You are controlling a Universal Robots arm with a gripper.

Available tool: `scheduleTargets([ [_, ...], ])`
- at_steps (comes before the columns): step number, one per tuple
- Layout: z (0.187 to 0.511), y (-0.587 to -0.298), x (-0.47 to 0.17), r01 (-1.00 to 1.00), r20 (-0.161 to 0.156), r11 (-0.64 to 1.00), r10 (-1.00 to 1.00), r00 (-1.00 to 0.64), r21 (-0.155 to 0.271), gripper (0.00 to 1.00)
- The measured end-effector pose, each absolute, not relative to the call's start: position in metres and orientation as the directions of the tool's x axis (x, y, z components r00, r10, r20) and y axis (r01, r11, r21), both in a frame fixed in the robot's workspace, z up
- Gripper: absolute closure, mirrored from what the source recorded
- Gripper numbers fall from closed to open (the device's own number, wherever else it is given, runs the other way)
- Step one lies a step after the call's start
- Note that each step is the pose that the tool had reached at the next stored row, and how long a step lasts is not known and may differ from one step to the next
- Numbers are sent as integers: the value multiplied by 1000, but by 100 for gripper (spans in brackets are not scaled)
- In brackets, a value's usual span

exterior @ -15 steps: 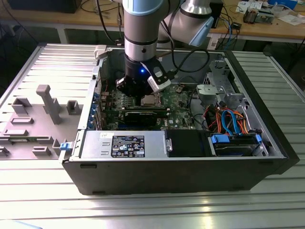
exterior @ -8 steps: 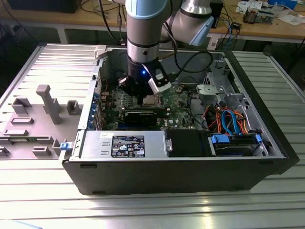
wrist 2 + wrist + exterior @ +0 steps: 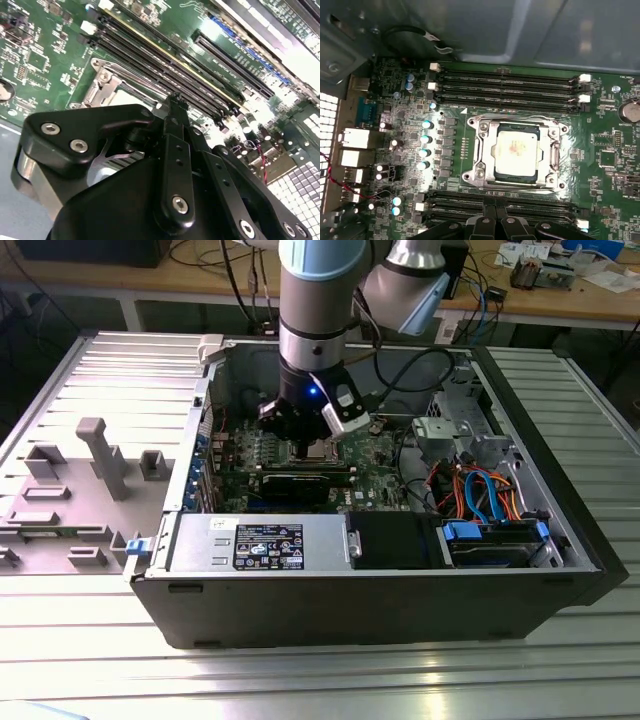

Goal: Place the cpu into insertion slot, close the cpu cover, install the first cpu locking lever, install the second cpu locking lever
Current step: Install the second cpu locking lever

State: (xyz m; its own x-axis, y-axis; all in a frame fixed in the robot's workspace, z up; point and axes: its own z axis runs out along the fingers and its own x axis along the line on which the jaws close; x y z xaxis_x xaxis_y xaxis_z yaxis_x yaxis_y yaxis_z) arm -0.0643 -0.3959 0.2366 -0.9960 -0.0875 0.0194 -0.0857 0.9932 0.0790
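In the first wrist view the cpu, a silvery square chip, lies flat in the insertion slot on the green board. The cpu cover, a silver frame plate, lies down around the chip, whose top shows through the window. Thin metal levers run along two sides of the socket; whether they are latched I cannot tell. My gripper hangs beside the socket, over the memory slots, fingers shut with nothing between them. The second wrist view shows the gripper tips next to the socket corner. In the exterior view the gripper sits low inside the case.
Long black memory slots flank the socket on two sides. A row of capacitors stands beside it. The open computer case holds a long black card, a power supply and orange and blue cables. Grey fixtures stand at the exterior view's left.
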Motion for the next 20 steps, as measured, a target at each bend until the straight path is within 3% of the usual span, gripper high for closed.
scheduleTargets([
  [11, 237, -393, -32, -82, 61, 993, -87, -994, 82, 89],
  [20, 237, -375, -31, -82, 63, 993, -87, -994, 83, 89],
])
